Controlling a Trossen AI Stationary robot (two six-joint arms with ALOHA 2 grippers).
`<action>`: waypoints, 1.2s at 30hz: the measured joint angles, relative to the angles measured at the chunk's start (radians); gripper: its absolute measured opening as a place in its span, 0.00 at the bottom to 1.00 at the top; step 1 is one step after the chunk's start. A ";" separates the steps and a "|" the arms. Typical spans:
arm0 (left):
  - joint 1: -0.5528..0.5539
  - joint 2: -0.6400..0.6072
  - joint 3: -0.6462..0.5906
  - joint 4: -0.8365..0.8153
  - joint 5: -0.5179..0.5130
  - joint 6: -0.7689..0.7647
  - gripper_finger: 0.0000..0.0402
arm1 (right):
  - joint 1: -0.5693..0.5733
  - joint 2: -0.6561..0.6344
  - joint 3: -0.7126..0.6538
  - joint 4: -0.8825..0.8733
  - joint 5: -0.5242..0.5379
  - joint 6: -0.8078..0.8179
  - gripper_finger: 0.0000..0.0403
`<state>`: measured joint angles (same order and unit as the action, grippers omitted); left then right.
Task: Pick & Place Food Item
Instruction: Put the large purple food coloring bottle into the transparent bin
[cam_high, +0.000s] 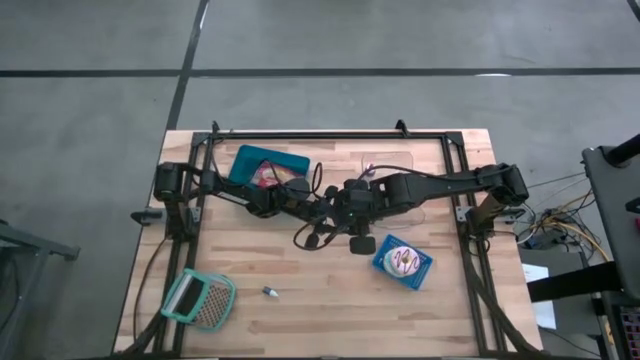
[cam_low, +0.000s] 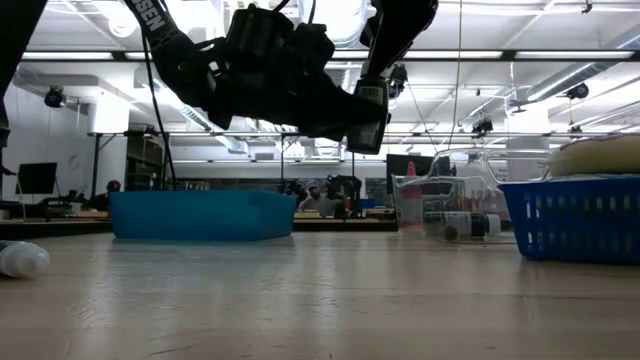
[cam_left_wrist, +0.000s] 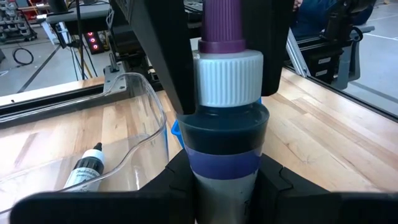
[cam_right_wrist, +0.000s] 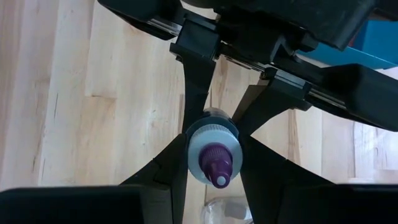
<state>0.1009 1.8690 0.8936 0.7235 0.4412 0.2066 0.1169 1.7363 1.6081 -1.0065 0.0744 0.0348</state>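
Both grippers meet mid-table above the wood: the left gripper (cam_left_wrist: 227, 180) clamps the squeeze bottle (cam_left_wrist: 228, 124) at its body, the right gripper (cam_right_wrist: 214, 165) pinches its white cap. You likely have a light, slick, slightly yielding plastic cylinder; hold the ribbed cap or the label band.

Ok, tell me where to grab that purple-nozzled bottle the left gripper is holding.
Take the white ribbed cap, coming in from the nozzle end. The left gripper already clamps the lower body of the bottle, so only the top is free. The purple nozzle is probably too narrow to hold well. The right gripper is closed on the cap's two sides.
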 joint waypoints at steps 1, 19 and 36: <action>0.000 0.000 0.000 0.000 0.000 0.000 0.22 | 0.000 0.000 0.000 0.000 0.000 -0.001 0.27; 0.000 0.000 0.000 -0.003 0.004 0.004 0.21 | 0.001 0.002 -0.001 0.003 -0.004 -0.002 0.27; 0.000 0.000 0.002 -0.007 0.003 0.000 0.23 | 0.001 0.002 -0.002 0.004 -0.005 -0.004 0.27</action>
<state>0.1007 1.8690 0.8951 0.7166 0.4446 0.2069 0.1177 1.7386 1.6062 -1.0028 0.0694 0.0304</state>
